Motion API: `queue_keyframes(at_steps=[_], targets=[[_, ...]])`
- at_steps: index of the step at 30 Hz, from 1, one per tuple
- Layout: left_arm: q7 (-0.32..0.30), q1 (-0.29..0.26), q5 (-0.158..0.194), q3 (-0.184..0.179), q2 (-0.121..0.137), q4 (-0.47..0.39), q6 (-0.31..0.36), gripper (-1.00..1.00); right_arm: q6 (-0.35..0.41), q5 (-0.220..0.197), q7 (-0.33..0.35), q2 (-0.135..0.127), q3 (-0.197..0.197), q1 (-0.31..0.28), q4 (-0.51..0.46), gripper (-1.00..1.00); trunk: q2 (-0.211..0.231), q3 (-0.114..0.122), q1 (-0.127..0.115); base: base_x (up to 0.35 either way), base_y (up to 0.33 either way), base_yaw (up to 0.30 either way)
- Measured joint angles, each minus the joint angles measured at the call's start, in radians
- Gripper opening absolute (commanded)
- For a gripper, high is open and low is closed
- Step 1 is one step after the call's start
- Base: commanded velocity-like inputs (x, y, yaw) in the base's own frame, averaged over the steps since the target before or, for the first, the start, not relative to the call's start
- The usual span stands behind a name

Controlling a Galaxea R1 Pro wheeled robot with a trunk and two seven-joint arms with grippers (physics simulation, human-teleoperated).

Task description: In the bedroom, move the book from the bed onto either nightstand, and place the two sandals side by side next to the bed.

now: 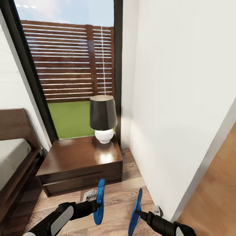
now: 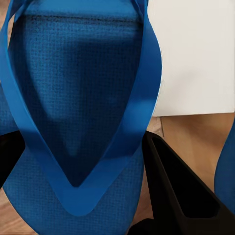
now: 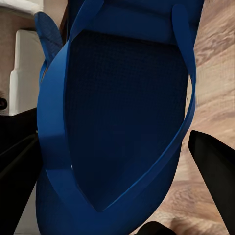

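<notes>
I hold one blue sandal in each gripper, both on edge above the wood floor. My left gripper [image 1: 96, 206] is shut on the left sandal [image 1: 99, 200], whose sole and toe strap fill the left wrist view [image 2: 83, 122]. My right gripper [image 1: 139, 213] is shut on the right sandal [image 1: 135, 212], seen close up in the right wrist view [image 3: 122, 122]. The dark brown nightstand [image 1: 80, 157] stands just ahead of both grippers. A corner of the bed [image 1: 13, 157], pale mattress in a dark frame, shows at the left edge. The book is out of view.
A lamp [image 1: 103, 118] with a dark shade and white round base stands on the nightstand's back right corner. Behind it is a tall dark-framed window [image 1: 72, 75]. A white wall [image 1: 177, 108] closes the right side, leaving a narrow strip of floor [image 1: 114, 193].
</notes>
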Motion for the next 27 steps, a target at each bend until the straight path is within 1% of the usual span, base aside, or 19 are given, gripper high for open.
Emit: queue_keyframes(at_steps=[3, 8, 11, 17, 27], targets=[[0.0, 0.0, 0.0, 0.001, 0.001, 0.0, -0.001, -1.0, 0.0, 0.001, 0.0, 0.001, 0.001, 0.0, 0.0, -1.0, 0.0, 0.0, 0.0, 0.0, 0.0, 0.29], [0.0, 0.0, 0.001, -0.001, 0.0, 0.001, -0.036, -1.0, 0.0, 0.0, 0.001, 0.007, 0.0, 0.0, 0.0, -1.0, 0.0, 0.0, 0.0, 0.021, -0.121, 0.293], [0.0, 0.0, 0.001, -0.001, 0.001, 0.003, -0.039, -1.0, 0.0, 0.001, 0.001, 0.008, 0.0, 0.0, 0.0, -1.0, 0.0, 0.0, 0.0, 0.019, -0.055, 0.293], [0.0, 0.0, -0.002, 0.0, -0.004, 0.04, -0.05, -1.0, 0.0, 0.001, 0.001, 0.008, 0.0, 0.0, 0.0, -1.0, 0.0, 0.0, 0.0, 0.003, -0.009, 0.293], [0.0, 0.0, -0.002, 0.0, -0.007, 0.046, -0.058, -1.0, 0.0, 0.001, -0.001, 0.008, 0.0, 0.0, 0.002, -1.0, 0.0, 0.0, 0.0, 0.0, 0.0, 0.293]])
